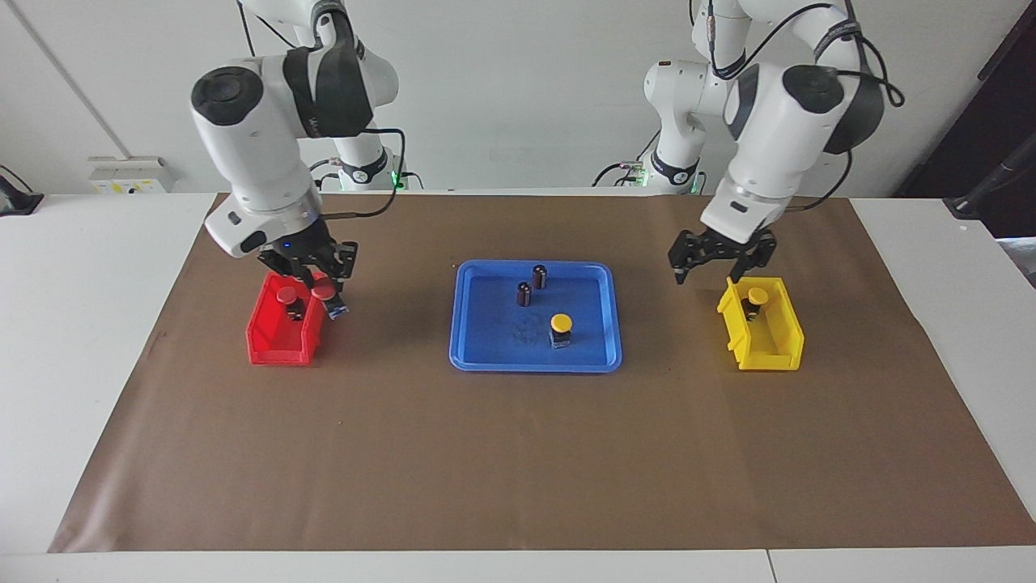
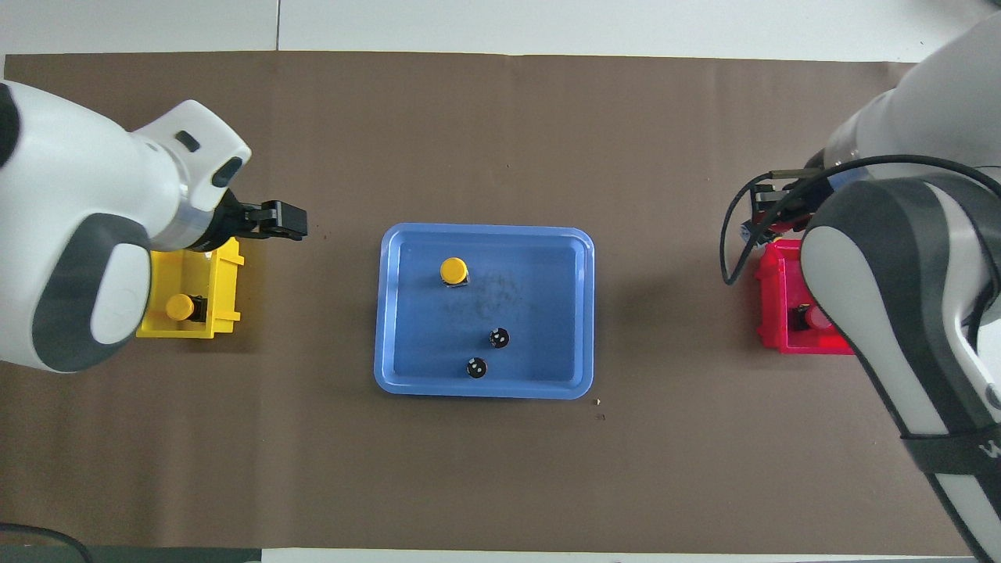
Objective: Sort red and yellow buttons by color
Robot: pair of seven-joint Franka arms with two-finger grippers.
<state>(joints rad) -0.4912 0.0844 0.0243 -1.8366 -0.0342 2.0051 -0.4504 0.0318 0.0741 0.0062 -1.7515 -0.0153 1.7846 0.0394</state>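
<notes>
My right gripper [image 1: 322,285] hangs over the edge of the open red plastic bin [image 1: 285,338] at my right arm's end of the table. Its jaws are clenched on a red-capped push-button [image 1: 326,292], whose black boxy base hangs tilted well above the bin's wall. From overhead my own arm hides most of this, and only part of the bin shows.

A second red-capped button [image 1: 287,297] already lies inside that red bin, resting on its floor.

My left gripper [image 1: 716,257] hovers in the air over the brown paper mat [image 1: 518,453], just beside the open yellow plastic bin [image 1: 765,344] at my left arm's end of the table. Its jaws stand apart and grasp nothing; overhead, the dark fingers [image 2: 283,220] point toward the middle of the table.

One yellow-capped button [image 1: 755,298] sits inside the yellow bin, toward the end nearer to my bases.

The shallow blue plastic tray [image 1: 599,356] lies in the middle of the mat, between the two bins. On it the other yellow-capped button [image 1: 561,325] stands upright on its black base. Two small dark capless cylinders [image 1: 532,285] stand upright on the same tray, close together, nearer to my bases than that button and apart from it.
</notes>
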